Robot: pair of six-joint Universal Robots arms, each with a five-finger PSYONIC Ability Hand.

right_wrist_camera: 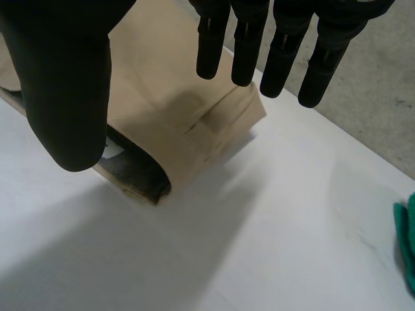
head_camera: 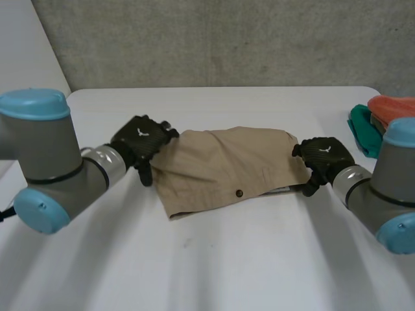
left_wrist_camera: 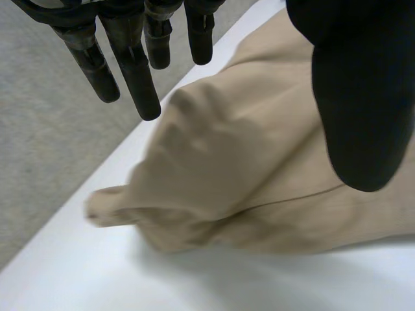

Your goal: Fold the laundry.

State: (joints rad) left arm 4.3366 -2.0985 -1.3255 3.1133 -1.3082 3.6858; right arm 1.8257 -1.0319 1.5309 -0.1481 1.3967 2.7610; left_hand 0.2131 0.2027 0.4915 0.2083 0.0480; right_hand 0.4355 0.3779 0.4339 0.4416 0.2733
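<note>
A heap of green cloth (head_camera: pixel 362 133) with an orange cloth (head_camera: pixel 392 109) on it lies at the table's far right edge, well apart from the right hand (head_camera: pixel 324 155) on its outer side. The right wrist view shows the green cloth (right_wrist_camera: pixel 406 246) off beyond the fingertips, with bare white table (right_wrist_camera: pixel 259 227) between.

The tan garment (head_camera: pixel 227 165) lies folded in the middle of the table (head_camera: pixel 227 259), between the two hands. A small dark button (head_camera: pixel 238 192) shows near its front edge.

The left hand (head_camera: pixel 142 144) is at the garment's left edge. Its fingers (left_wrist_camera: pixel 133 71) are straight and held apart from the thumb (left_wrist_camera: pixel 360 97), clasping nothing. The rumpled tan cloth (left_wrist_camera: pixel 259 168) lies under the palm, and a bunched corner pokes out past the fingertips close to the table's edge. Beyond that edge is a grey surface (left_wrist_camera: pixel 45 142).

The right hand is at the garment's right edge. Its fingers (right_wrist_camera: pixel 246 45) are straight, set apart from the thumb (right_wrist_camera: pixel 65 84), and grip nothing. A folded corner of the garment (right_wrist_camera: pixel 181 110) lies below the fingertips. By the thumb the cloth's edge gapes and shows a dark lining (right_wrist_camera: pixel 136 172).

In front of both hands the table is bare white. A grey wall (head_camera: pixel 227 39) stands behind its far edge.
</note>
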